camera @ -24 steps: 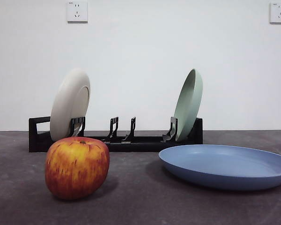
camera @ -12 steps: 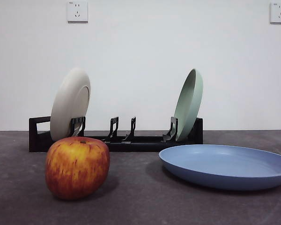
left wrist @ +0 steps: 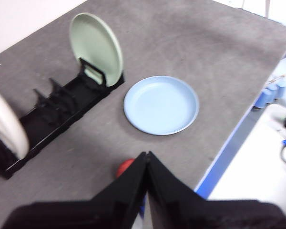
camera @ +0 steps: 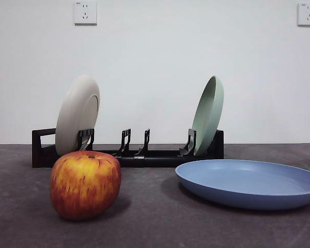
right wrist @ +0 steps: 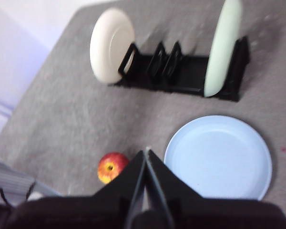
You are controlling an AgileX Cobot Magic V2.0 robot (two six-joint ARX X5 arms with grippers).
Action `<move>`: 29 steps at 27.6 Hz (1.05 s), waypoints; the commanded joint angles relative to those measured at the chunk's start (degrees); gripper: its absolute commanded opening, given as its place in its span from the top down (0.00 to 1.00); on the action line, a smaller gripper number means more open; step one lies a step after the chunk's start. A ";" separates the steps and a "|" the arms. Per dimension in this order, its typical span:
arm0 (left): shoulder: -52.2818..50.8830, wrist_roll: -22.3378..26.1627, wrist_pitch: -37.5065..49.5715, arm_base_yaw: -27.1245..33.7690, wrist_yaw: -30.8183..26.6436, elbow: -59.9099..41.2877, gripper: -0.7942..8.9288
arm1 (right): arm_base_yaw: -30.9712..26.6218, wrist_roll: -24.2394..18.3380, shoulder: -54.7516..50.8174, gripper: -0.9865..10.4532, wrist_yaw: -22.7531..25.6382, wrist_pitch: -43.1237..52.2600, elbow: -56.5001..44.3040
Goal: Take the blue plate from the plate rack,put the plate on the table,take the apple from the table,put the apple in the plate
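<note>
Apple [camera: 85, 185] is sitting on the grey worktop [camera: 155, 227], well apart from the blue plate [camera: 250, 182], which is lying flat in front of the black plate rack [camera: 129, 155]. Beige plate [camera: 77, 114] and pale green plate [camera: 207, 114] are standing in the rack's end slots. Left tool [left wrist: 146, 160] and right tool [right wrist: 146, 157] are both hanging high above, jaws pressed together, holding nothing.

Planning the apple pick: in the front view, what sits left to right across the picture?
Apple with beige plate behind it → bare prongs of the plate rack → pale green plate → blue plate.
</note>
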 commanded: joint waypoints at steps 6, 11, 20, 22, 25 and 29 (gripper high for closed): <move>-13.05 -9.22 0.15 1.33 -0.28 -19.23 0.93 | 25.94 5.07 10.78 0.90 18.05 5.99 -0.26; -20.65 -15.52 0.15 1.44 1.20 -26.05 0.93 | 36.61 5.66 22.12 0.71 18.34 11.93 -0.20; -24.39 -14.10 0.17 3.76 -0.57 -31.93 0.93 | 43.78 4.35 48.15 0.22 21.44 13.62 3.39; -24.41 -14.29 0.17 3.76 -0.44 -33.18 0.93 | 43.78 3.93 50.51 0.22 23.47 15.21 3.52; -24.39 -14.67 0.17 3.74 -0.02 -33.42 0.93 | 43.78 3.76 53.20 0.22 23.63 16.81 3.52; -24.41 -15.34 0.17 3.74 -0.04 -33.42 0.93 | 44.04 3.32 56.65 0.23 22.16 19.91 3.52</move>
